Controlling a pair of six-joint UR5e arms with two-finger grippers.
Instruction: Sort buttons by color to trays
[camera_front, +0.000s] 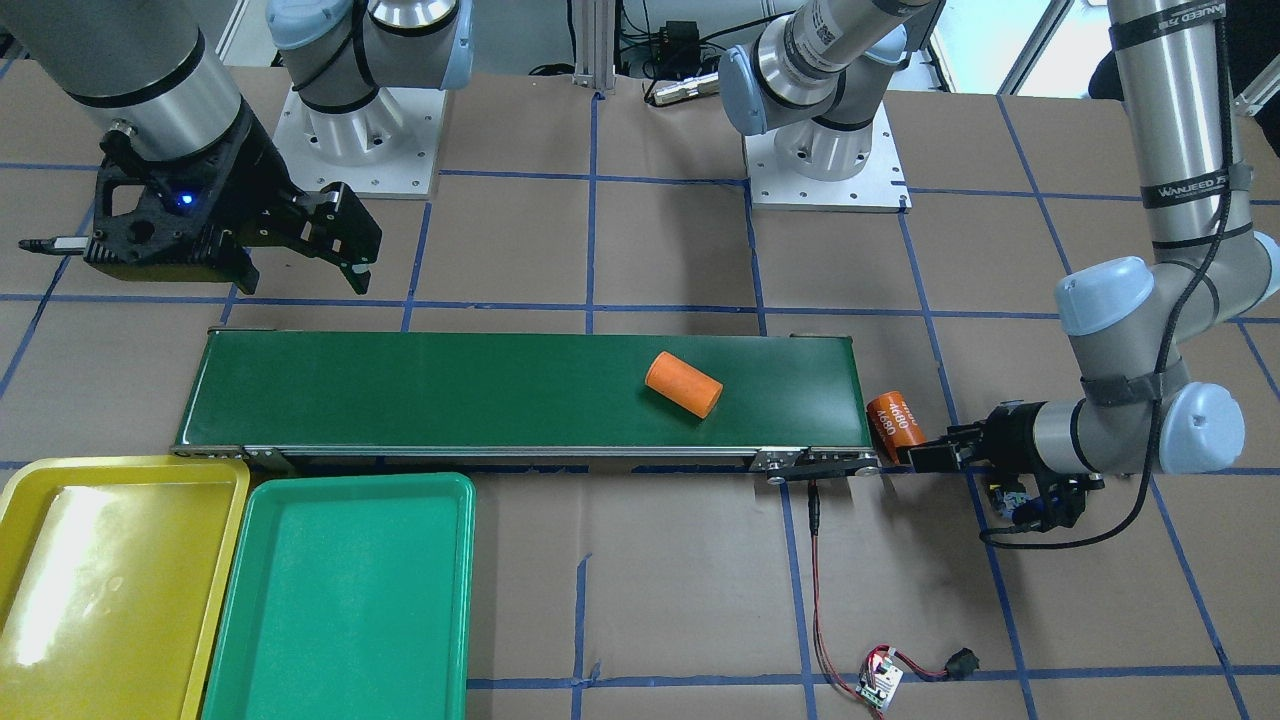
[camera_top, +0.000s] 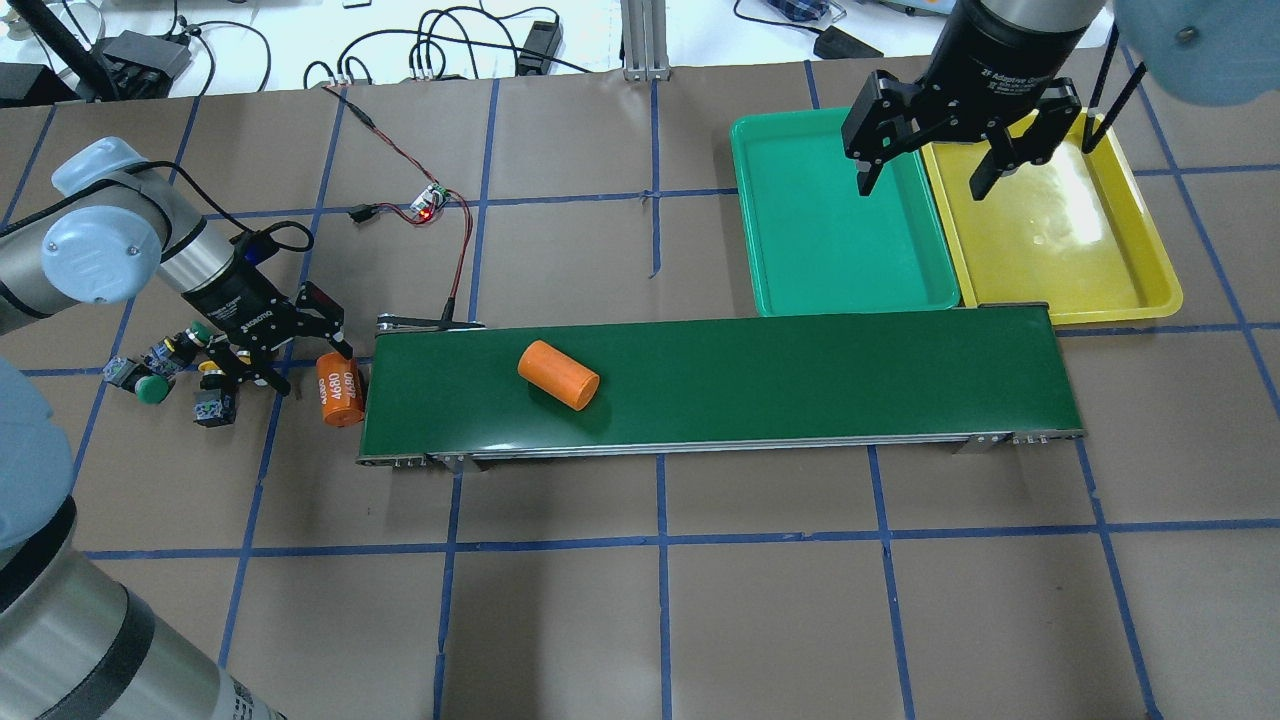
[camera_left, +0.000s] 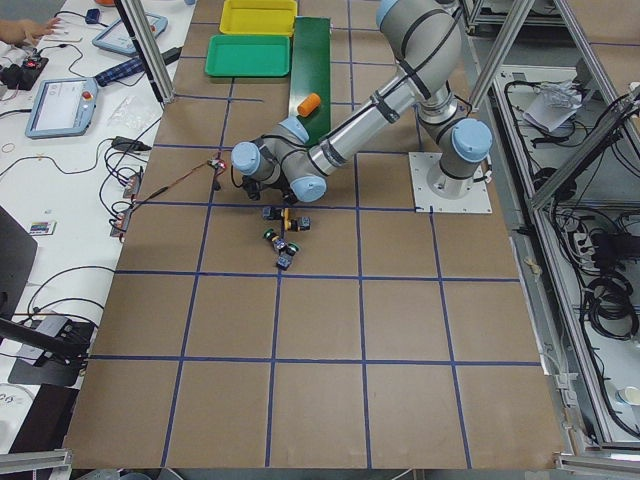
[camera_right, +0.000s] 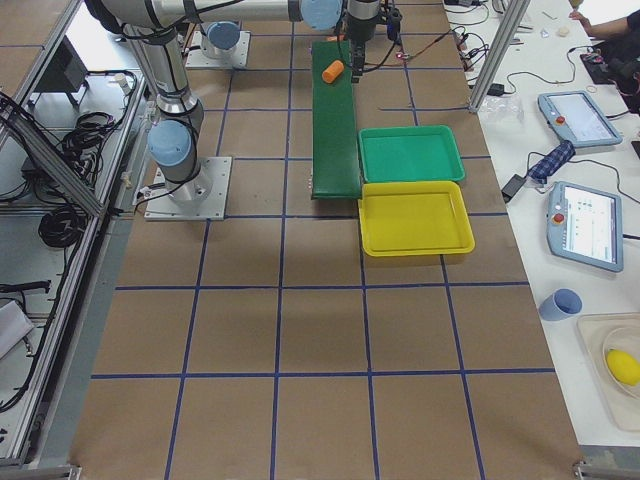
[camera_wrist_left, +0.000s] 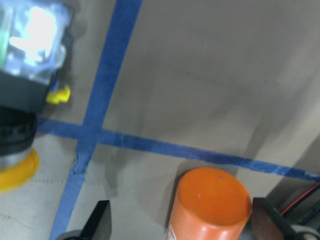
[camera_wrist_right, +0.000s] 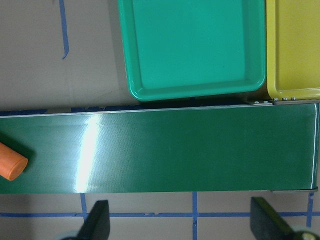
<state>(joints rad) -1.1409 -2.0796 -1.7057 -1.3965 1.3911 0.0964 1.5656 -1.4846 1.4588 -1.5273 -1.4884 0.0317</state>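
Black fingers (camera_wrist_left: 100, 222) of the left gripper (camera_top: 315, 368) are standing open either side of an orange cylinder (camera_top: 340, 390) marked 4680, holding nothing. The buttons (camera_top: 175, 375) are lying on the table (camera_top: 640, 600) behind that wrist, away from the conveyor belt (camera_top: 800, 380), so reaching them is probably calling for a retreat. The right gripper (camera_top: 923, 185), fingers also spread, is hovering far off where the green tray (camera_top: 800, 270) and the yellow tray (camera_top: 1100, 270) are meeting.
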